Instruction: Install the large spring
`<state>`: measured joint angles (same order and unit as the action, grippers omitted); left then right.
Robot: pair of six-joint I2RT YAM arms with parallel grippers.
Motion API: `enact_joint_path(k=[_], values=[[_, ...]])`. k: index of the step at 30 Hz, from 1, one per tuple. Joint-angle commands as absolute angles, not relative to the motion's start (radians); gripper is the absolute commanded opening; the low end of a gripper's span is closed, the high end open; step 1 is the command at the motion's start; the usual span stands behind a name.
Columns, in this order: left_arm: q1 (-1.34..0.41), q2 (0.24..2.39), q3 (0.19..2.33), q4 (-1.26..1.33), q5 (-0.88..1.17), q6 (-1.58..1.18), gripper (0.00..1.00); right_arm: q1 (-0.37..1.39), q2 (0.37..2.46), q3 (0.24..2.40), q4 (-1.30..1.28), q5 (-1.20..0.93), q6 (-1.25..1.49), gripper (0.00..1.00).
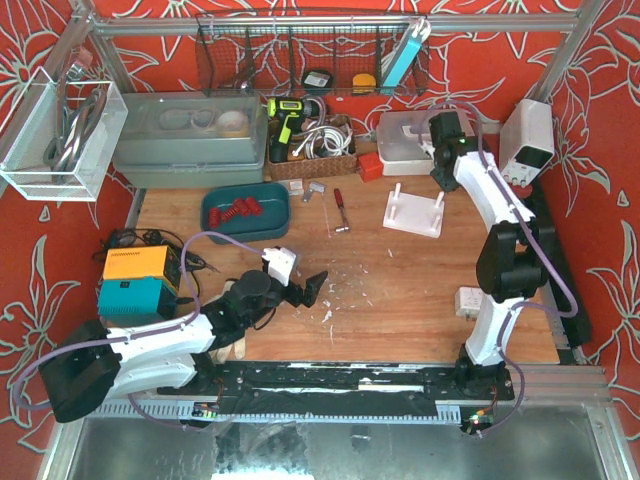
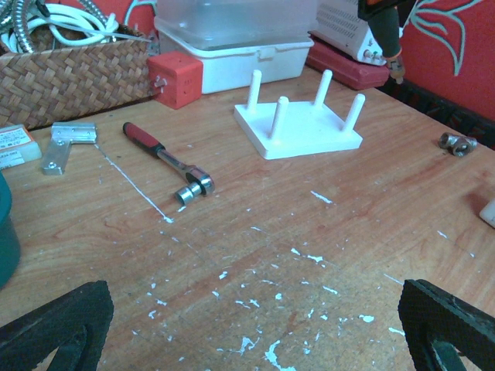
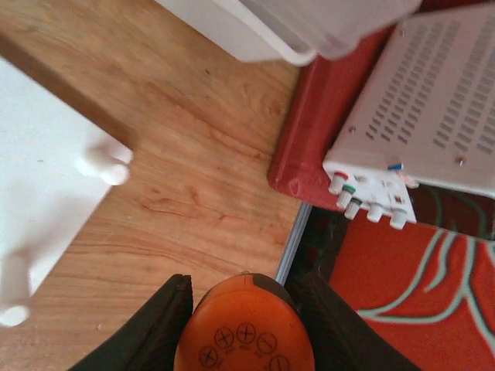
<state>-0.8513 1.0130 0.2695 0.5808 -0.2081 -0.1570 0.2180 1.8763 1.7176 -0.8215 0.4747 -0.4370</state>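
Wooden table, red floral walls, from above: red springs in the teal tray, lying roughly left-to-right, behind and left of the left gripper, far nearer to it than to the right gripper by the pegged base. Left wrist: fingers spread wide, nothing between; springs out of frame. Right wrist: clamped on an orange-capped tool (screwdriver handle, probably). Largest spring impossible to single out

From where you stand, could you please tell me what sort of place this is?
Probably a workshop bench: a ratchet lies on the wooden table, a cordless drill sits at the back, and a white peg fixture stands nearby.
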Motion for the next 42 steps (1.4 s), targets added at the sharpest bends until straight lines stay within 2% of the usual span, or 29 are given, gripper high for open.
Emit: enact_joint_path(k=[1, 7, 11, 22, 25, 28, 34, 38, 42], values=[[-0.857, 0.997, 0.273, 0.600, -0.212, -0.165, 1.00, 0.159, 1.948, 1.793, -0.962, 0.507, -0.304, 0.00], [-0.857, 0.999, 0.272, 0.601, -0.210, -0.168, 1.00, 0.108, 2.034, 1.835, -0.988, 0.446, -0.281, 0.00], [-0.857, 0.998, 0.269, 0.603, -0.207, -0.168, 1.00, 0.084, 2.115, 1.867, -0.974, 0.430, -0.266, 0.10], [-0.857, 1.007, 0.268, 0.612, -0.205, -0.169, 1.00, 0.036, 2.241, 1.878, -0.824, 0.357, -0.198, 0.23], [-0.857, 1.012, 0.271, 0.612, -0.206, -0.167, 1.00, 0.030, 2.229, 1.858, -0.796, 0.340, -0.196, 0.29], [-0.857, 1.014, 0.272, 0.611, -0.207, -0.165, 1.00, 0.028, 2.202, 1.838, -0.777, 0.333, -0.202, 0.40], [-0.857, 1.012, 0.279, 0.595, -0.222, -0.154, 1.00, 0.025, 2.097, 1.784, -0.770, 0.321, -0.185, 0.48], [-0.857, 1.000, 0.273, 0.594, -0.229, -0.155, 1.00, 0.026, 2.021, 1.760, -0.799, 0.301, -0.159, 0.63], [-0.857, 0.999, 0.272, 0.581, -0.260, -0.155, 1.00, 0.025, 1.904, 1.681, -0.799, 0.284, -0.127, 0.70]])
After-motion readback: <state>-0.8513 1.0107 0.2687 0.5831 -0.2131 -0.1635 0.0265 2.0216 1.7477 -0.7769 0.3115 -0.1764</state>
